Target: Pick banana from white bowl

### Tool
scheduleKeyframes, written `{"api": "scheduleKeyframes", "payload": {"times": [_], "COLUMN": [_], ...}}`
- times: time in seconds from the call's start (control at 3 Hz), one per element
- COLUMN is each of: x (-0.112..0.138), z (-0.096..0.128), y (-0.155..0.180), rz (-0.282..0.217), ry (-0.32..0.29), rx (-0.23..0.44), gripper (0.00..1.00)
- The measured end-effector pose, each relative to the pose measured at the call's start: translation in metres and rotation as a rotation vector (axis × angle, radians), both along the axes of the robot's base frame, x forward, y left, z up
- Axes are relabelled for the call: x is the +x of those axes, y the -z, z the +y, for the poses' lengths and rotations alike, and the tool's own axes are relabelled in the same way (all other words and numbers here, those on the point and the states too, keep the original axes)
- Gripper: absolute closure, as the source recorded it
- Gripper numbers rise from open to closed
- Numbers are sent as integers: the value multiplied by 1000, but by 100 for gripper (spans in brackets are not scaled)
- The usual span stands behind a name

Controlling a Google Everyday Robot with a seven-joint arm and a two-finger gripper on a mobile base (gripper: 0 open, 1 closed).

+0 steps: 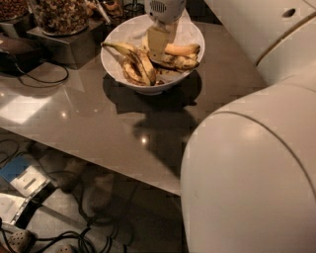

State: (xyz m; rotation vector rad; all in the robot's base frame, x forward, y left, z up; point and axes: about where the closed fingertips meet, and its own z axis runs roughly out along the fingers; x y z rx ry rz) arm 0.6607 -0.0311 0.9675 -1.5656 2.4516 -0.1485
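Note:
The white bowl (196, 32) stands at the back of the grey table and holds several bananas. The mottled, brown-spotted banana (178, 62) lies at the right of the bowl, just in front of a smoother orange-yellow banana (183, 48). Dark-streaked bananas (137, 63) with a long stem lie at the left. My gripper (158, 43) reaches down into the middle of the bowl from behind, its tip just left of the mottled banana's end, between the two groups. Whether it touches a banana is hidden.
A glass jar of nuts (59, 15) sits on a metal stand (64, 47) left of the bowl, with a black cable (42, 79) on the table (98, 123). My white arm (256, 163) fills the right side. Cables and clutter (29, 183) lie on the floor below the table's front edge.

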Motion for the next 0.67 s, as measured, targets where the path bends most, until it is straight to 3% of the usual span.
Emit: {"api": "scheduleKeyframes", "payload": {"times": [0.67], "x": [18], "z": [-1], "y": [11], "rz": [20], "ry": [5], "rx": [23], "gripper": [48]}}
